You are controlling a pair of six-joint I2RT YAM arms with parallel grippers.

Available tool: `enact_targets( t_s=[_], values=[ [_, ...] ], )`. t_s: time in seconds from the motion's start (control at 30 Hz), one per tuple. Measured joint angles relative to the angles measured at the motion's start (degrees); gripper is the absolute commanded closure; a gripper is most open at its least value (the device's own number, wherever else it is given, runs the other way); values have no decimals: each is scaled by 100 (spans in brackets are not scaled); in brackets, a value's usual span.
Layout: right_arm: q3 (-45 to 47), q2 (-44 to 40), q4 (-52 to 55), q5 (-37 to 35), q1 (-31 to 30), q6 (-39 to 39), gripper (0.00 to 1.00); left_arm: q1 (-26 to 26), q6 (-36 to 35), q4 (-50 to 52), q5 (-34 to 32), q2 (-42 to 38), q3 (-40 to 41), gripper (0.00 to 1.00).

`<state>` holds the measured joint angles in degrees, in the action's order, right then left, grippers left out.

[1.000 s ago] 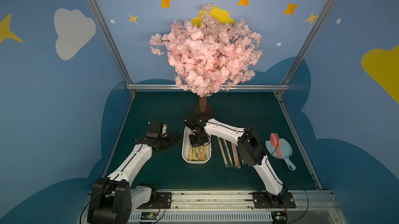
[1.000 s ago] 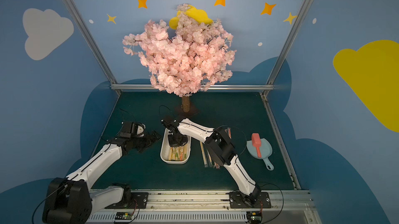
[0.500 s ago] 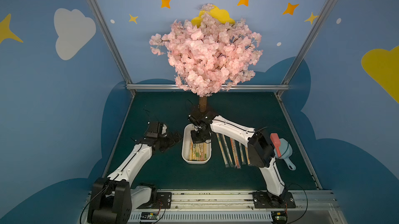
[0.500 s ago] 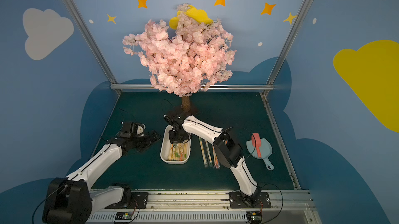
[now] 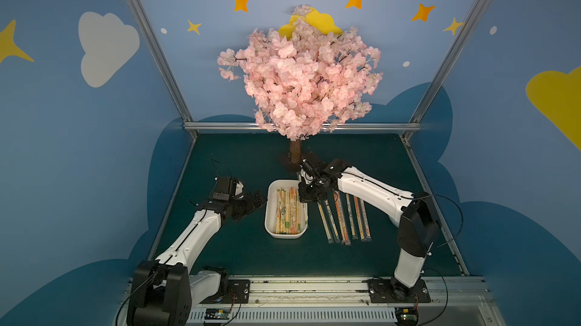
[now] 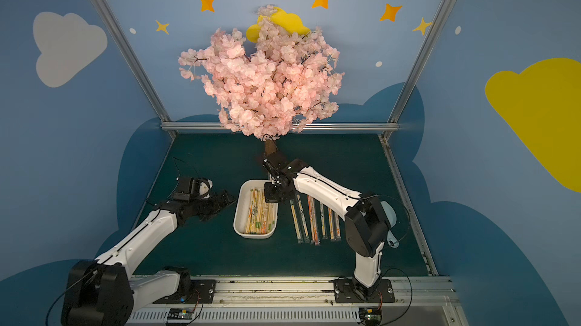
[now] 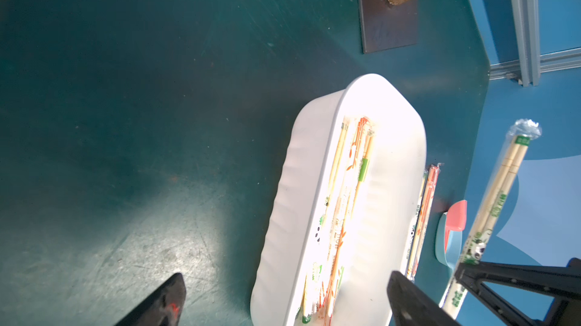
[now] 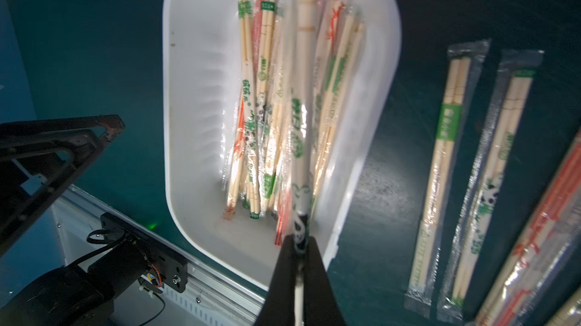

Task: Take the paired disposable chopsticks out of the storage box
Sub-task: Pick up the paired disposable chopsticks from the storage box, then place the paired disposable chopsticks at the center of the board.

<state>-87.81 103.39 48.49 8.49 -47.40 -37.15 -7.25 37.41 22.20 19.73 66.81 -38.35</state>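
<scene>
Sleeve print, none of it readable
The held pair (image 8: 298, 114) in my right gripper (image 8: 298, 244) carries green characters and a panda mark, too blurred to read. Inside the storage box (image 8: 195, 88), the sleeved pairs (image 8: 251, 104) show green characters and orange marks I cannot spell out. Just beside the box, 1 laid-out pair (image 8: 449, 120) wears a green band with pale characters, another pair (image 8: 490, 195) a panda; neither is legible.
</scene>
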Motion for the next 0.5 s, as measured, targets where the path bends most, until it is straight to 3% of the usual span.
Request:
enact_targets(
  t_s=[0.2,0.5],
  values=[
    [780,-358,-96,-127,345,33,100,-28,11,-13,63,-7,0,0],
    [1294,-35,-378,-90,402,192,100,-254,70,-50,103,4,0,0]
  ],
)
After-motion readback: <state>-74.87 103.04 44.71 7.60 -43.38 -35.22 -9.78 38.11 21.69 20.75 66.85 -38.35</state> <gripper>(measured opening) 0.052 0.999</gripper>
